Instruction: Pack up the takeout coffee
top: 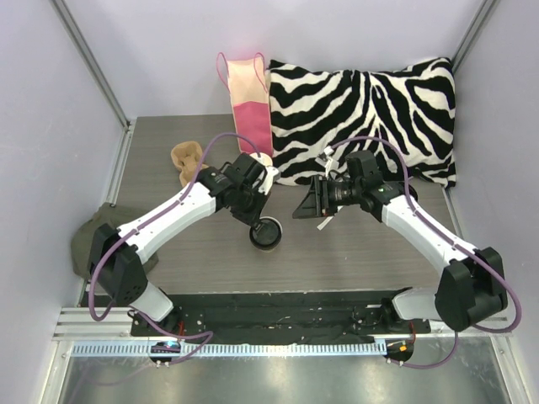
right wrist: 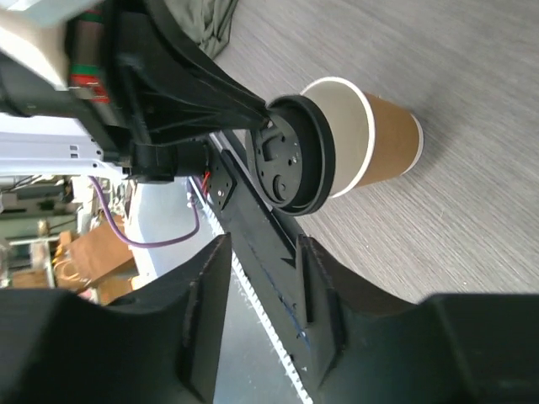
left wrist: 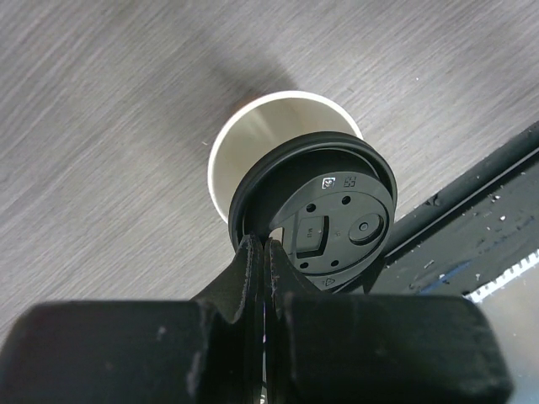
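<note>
A kraft-brown takeout coffee cup (right wrist: pixel 387 139) stands upright on the grey table with its mouth open. My left gripper (left wrist: pixel 263 252) is shut on the edge of a round black lid (left wrist: pixel 316 210). It holds the lid tilted just over the cup's cream rim (left wrist: pixel 244 143), partly covering the mouth. From above, the lid (top: pixel 267 233) hides most of the cup. My right gripper (right wrist: pixel 263 244) hovers to the right of the cup, higher than it, open with nothing between its fingers. It shows in the top view as the right gripper (top: pixel 303 202).
A pink and cream paper bag (top: pixel 248 101) leans at the back beside a zebra-striped pillow (top: pixel 362 118). A tan moulded-pulp carrier (top: pixel 187 160) lies at the back left. A green cloth (top: pixel 84 244) hangs off the left edge. The black base rail (top: pixel 278 311) runs along the near edge.
</note>
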